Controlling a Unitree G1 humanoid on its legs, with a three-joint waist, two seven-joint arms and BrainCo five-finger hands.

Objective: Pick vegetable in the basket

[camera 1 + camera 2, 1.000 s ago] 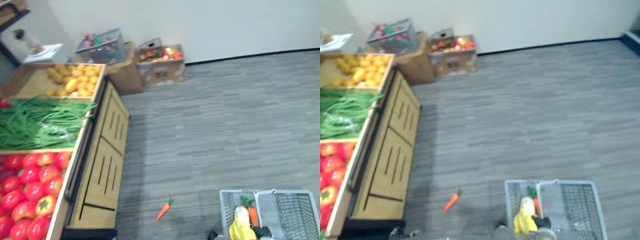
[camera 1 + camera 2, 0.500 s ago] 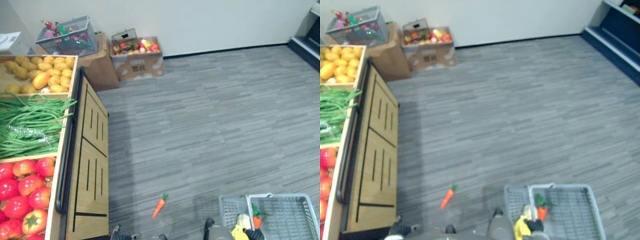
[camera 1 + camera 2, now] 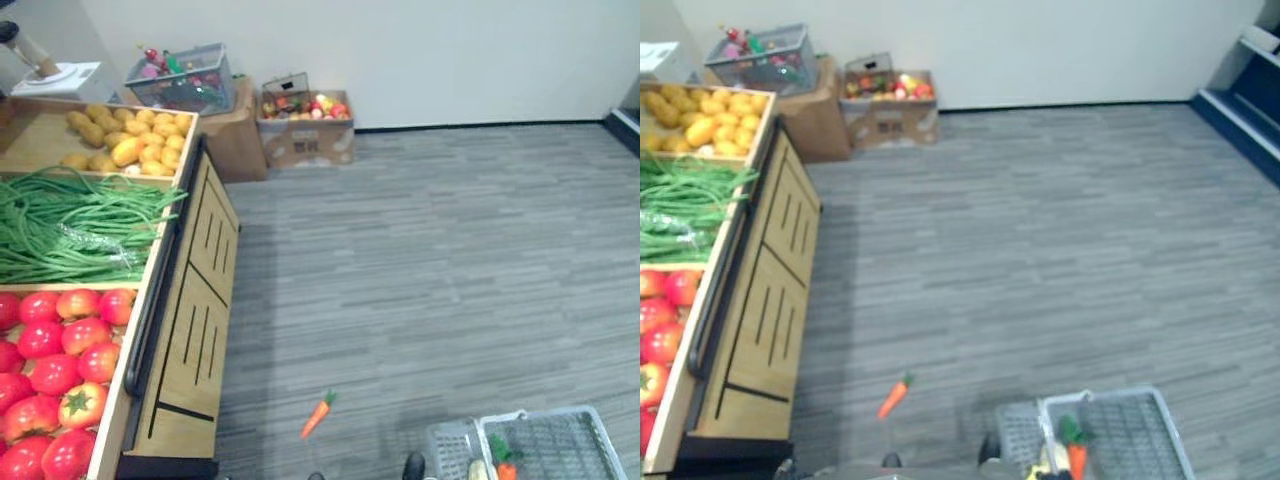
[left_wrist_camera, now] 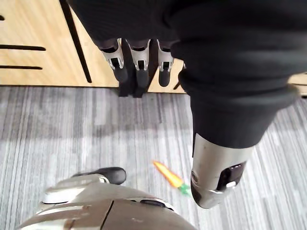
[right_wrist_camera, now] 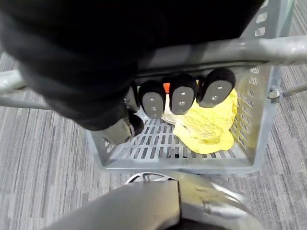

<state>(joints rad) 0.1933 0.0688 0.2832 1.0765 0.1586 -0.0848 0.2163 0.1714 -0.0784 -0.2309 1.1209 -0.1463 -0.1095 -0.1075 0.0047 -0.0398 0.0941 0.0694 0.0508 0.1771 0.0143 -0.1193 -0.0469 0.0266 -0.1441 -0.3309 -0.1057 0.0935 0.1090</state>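
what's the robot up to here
The robot's right hand is curled round the handle of a grey basket that has a yellow item and a small carrot inside. Its left hand hangs open and empty beside the wooden produce stand. A loose carrot lies on the floor between stand and basket.

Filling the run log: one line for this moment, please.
right robot hand: shut on basket handle | left robot hand: open, empty | carrot: on floor

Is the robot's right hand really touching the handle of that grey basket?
Touching. In the right wrist view, the right hand has its fingers curled round the handle of the basket, with no gap between them.
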